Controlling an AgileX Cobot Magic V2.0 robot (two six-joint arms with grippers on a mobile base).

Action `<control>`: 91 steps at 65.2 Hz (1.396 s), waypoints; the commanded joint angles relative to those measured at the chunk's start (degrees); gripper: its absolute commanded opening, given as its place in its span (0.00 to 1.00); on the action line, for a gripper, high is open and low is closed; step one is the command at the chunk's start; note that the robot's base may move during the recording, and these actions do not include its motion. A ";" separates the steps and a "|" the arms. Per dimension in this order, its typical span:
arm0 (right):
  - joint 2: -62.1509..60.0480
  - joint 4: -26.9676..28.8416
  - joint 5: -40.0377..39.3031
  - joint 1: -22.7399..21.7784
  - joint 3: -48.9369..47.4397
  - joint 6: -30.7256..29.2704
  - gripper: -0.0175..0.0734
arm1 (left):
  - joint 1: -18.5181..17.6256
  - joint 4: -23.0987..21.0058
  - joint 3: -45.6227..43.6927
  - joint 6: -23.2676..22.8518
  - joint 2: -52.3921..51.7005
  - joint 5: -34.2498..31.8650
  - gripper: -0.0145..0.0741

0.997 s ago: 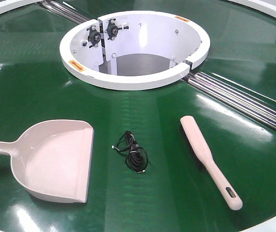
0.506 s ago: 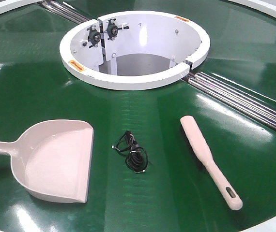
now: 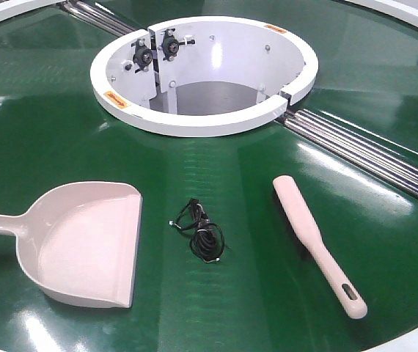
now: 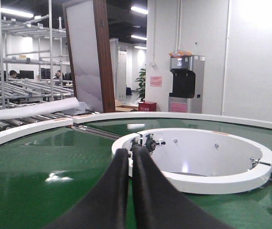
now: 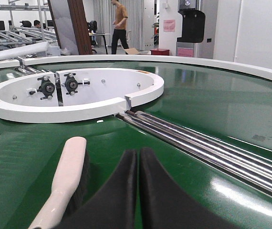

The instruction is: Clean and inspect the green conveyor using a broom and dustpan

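The green conveyor point(image 3: 216, 169) fills the front view. The dustpan point(image 3: 84, 246) lies on it at the left, handle running off the left edge, lip facing right. The broom point(image 3: 315, 242) lies at the right, bristles down, slotted handle end nearest me. It also shows in the right wrist view point(image 5: 64, 183), just left of my right gripper point(image 5: 138, 152), which is shut and empty above the belt. My left gripper point(image 4: 130, 152) is shut and empty, pointing at the white ring housing point(image 4: 198, 176). Neither gripper shows in the front view.
A small coil of black cable point(image 3: 203, 236) lies on the belt between dustpan and broom. The white ring housing point(image 3: 194, 121) stands at the centre. Silver roller rails point(image 3: 370, 158) run to the right and show in the right wrist view point(image 5: 207, 148). A person point(image 5: 120, 19) stands far behind.
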 commanded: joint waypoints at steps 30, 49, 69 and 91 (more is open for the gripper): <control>-0.59 -0.70 -3.92 -0.36 0.15 -0.12 0.18 | 0.02 -0.36 -19.60 -0.58 31.96 22.30 0.16; -0.59 -0.70 -3.92 -0.36 0.15 -0.12 0.18 | 0.02 -0.32 -19.66 -0.13 35.84 21.80 0.25; -0.59 -0.70 -3.92 -0.36 0.15 -0.12 0.18 | 0.02 0.07 -19.87 0.03 35.75 20.29 0.65; -0.59 -0.70 -3.92 -0.36 0.15 -0.12 0.18 | 0.02 -4.45 -21.99 3.08 35.84 22.04 0.75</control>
